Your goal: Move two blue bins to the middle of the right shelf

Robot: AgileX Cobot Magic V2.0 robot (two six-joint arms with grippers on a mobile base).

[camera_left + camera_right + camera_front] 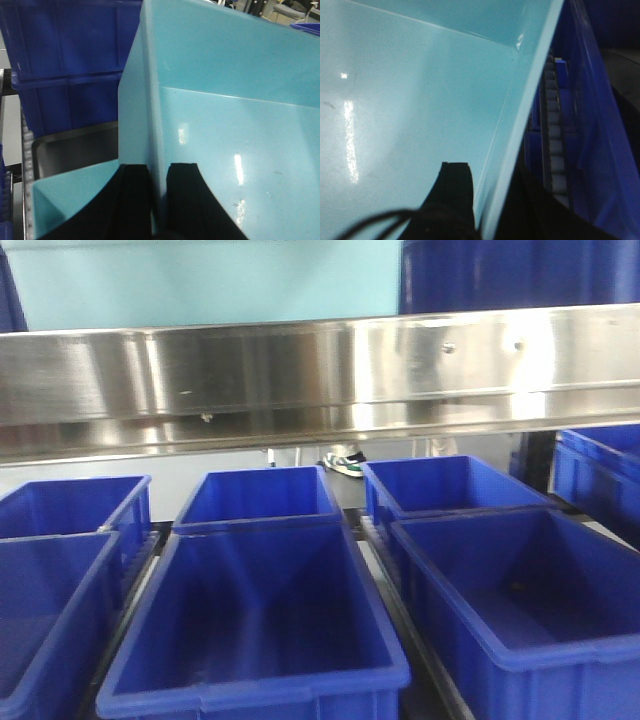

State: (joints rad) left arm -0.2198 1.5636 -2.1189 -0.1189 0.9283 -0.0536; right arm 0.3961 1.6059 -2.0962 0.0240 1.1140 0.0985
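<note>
In both wrist views I hold one bin, which looks pale blue there, by two opposite walls. My left gripper [159, 167] is shut on the bin's [225, 75] wall at a corner, one black finger on each side. My right gripper [490, 167] is shut on the bin's [420, 90] other wall, with one finger [456, 175] inside and the other outside. The bin's inside looks empty. Neither gripper shows in the front view. From these frames I cannot tell which level is the right shelf middle.
Several dark blue bins fill the roller shelf in front, among them a middle front one [255, 640] and a right front one [520, 600]. A steel beam [320, 375] crosses above them. Stacked blue bins [65, 60] stand left of the held bin, and a blue bin wall [590, 125] stands close on its right.
</note>
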